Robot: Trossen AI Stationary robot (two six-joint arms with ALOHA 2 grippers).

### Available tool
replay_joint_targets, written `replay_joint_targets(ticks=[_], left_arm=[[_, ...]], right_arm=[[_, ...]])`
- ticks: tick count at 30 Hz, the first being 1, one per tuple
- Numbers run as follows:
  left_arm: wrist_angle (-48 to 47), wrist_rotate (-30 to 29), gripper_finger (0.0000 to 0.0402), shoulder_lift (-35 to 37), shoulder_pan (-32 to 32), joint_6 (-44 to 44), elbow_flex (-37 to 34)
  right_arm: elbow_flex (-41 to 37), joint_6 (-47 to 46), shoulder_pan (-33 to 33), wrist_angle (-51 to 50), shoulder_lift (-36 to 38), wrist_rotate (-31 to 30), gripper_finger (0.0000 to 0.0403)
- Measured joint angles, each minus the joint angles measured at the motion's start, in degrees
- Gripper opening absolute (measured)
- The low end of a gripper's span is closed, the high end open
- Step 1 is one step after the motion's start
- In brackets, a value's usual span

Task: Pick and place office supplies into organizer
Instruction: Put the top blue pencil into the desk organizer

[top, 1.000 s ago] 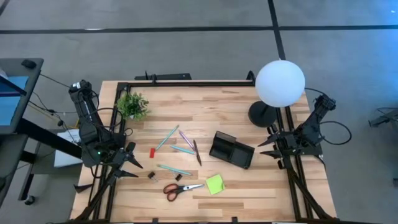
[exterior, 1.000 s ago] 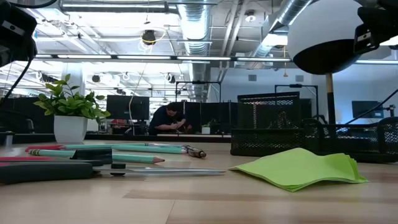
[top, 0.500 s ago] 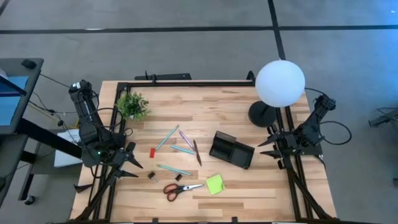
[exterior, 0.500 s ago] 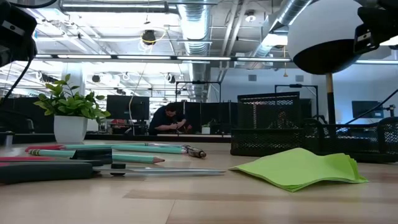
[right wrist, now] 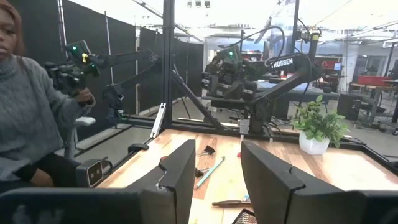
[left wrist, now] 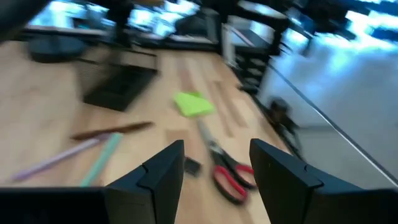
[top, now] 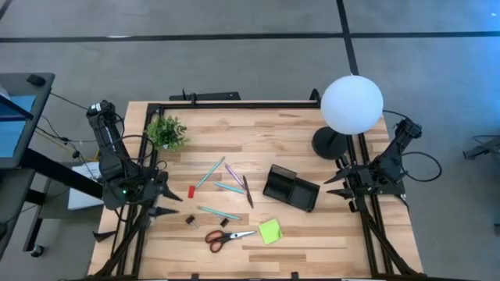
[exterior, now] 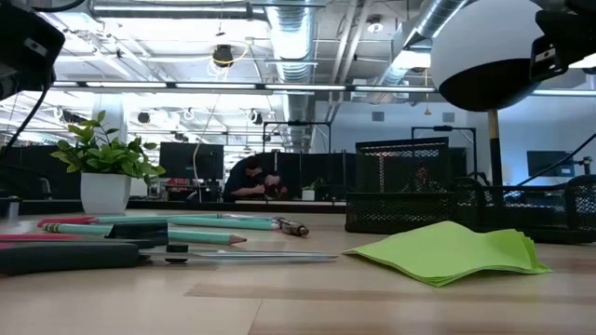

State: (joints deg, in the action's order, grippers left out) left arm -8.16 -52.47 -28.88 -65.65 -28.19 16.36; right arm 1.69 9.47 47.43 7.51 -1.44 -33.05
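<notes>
While every item lies loose on the table (scissors (top: 228,236), pens (top: 222,187), sticky-note pad (top: 270,230)), the organizer (top: 291,188) looks unfilled; left gripper (left wrist: 214,167) moves and right gripper (right wrist: 217,163) waits, both with fingers apart, holding nothing.

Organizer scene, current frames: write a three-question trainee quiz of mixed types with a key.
1. True or false: the scissors already lie inside the organizer.
2. Multiple choice: what lies right beside the scissors' blade tips? A) the potted plant B) the sticky-note pad C) the lamp
3. Short answer: how do the left gripper and right gripper stand, and is either holding anything?

Key:
1. False; they lie on the table near its front edge.
2. B
3. Both open and empty, one at each side edge of the table.
</notes>
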Motion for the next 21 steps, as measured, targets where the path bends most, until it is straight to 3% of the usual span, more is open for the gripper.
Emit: replay_joint_targets(ticks=[9, 17, 21], left_arm=[[-0.4, -20.3, 0.0178, 0.0, 1.2, -2.4, 0.0], [-4.0, -23.5, 0.0178, -1.2, 7.2, -4.6, 0.0], [-4.4, -19.7, 0.0178, -3.5, 11.1, -9.1, 0.0]], right_arm=[[0.0, 0.0, 0.0, 0.0, 0.0, 0.0, 0.0124], [0.0, 0.0, 0.0, 0.0, 0.0, 0.0, 0.0124], [0.0, 0.0, 0.0, 0.0, 0.0, 0.0, 0.0124]])
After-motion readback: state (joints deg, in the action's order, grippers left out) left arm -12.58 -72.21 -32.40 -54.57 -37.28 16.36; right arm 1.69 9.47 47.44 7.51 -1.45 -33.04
